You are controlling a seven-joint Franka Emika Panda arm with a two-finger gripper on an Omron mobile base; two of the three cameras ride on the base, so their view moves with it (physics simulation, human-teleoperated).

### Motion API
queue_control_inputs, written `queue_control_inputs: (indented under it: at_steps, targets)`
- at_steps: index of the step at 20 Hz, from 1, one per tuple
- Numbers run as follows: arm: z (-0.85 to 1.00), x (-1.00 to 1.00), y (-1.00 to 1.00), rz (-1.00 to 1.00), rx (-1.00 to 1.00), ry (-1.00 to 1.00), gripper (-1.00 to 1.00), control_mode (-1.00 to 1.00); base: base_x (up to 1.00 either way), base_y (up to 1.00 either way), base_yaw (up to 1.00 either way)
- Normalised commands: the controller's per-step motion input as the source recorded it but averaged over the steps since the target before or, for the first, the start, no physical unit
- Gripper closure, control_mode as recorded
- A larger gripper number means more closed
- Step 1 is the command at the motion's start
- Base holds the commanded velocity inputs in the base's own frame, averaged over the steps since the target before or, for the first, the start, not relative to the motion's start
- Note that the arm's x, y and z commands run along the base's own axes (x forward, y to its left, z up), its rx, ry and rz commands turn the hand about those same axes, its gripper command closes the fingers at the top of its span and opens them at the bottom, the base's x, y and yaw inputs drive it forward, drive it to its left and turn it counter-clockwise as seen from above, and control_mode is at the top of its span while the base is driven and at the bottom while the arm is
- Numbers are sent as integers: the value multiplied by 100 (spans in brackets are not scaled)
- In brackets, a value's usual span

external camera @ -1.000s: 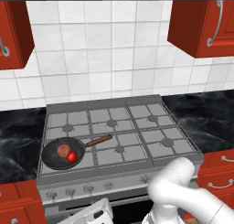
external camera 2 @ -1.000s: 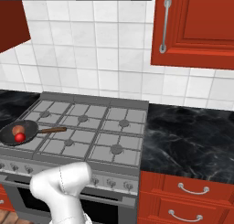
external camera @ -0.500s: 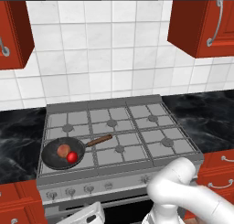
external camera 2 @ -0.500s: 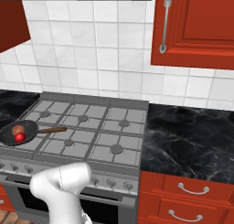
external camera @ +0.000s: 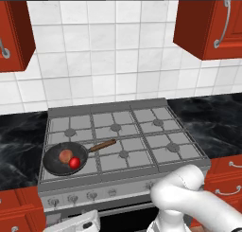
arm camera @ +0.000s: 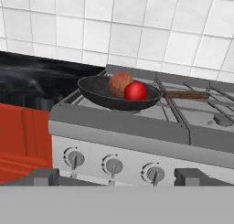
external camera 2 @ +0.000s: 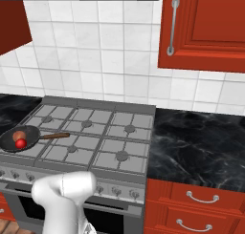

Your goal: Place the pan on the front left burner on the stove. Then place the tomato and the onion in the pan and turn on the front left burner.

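The black pan [external camera: 53,164] [external camera 2: 10,140] [arm camera: 98,94] sits on the front left corner of the grey stove [external camera: 142,131] [external camera 2: 95,138] and covers the front left burner. Its wooden handle [external camera: 102,145] points right and back. Inside the pan the red tomato [external camera: 74,163] [external camera 2: 20,143] [arm camera: 135,91] lies against the orange-brown onion [external camera: 65,155] [external camera 2: 19,134] [arm camera: 119,83]. My gripper [arm camera: 118,178] hangs low in front of the stove's knob panel, open, with nothing between its fingers. In the hand view the left three knobs [arm camera: 113,165] sit just above the fingertips [arm camera: 43,176].
Black marble counters [external camera: 208,122] [external camera 2: 196,142] flank the stove. Red drawers with metal handles [external camera 2: 203,197] stand under the right counter, and a red cabinet front [arm camera: 23,141] sits left of the stove. Red wall cabinets [external camera 2: 206,27] hang above.
The hand at the bottom of the left base view has edged a little to the left in front of the stove. The pan, tomato and onion have not moved.
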Motion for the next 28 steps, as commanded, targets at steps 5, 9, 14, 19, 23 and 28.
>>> queue_control_inputs:
  at_steps: [5, 9, 14, 19, 23, 28]
  targets:
    - [-31, 15, 34, -14, 3, -6, -100, -100, 0, 0, 0]
    - [-29, 12, 35, -15, 1, -7, -100, -100, 0, 0, 0]
    - [-19, 6, 18, -12, 0, -2, -100, -100, 0, 0, 0]
    - [-15, 19, 0, -4, 0, 0, -100, -100, 0, 0, 0]
    - [-15, 25, 4, -3, 0, 0, -100, -100, 0, 0, 0]
    - [-10, 25, 0, -2, 0, 0, -100, -100, 0, 0, 0]
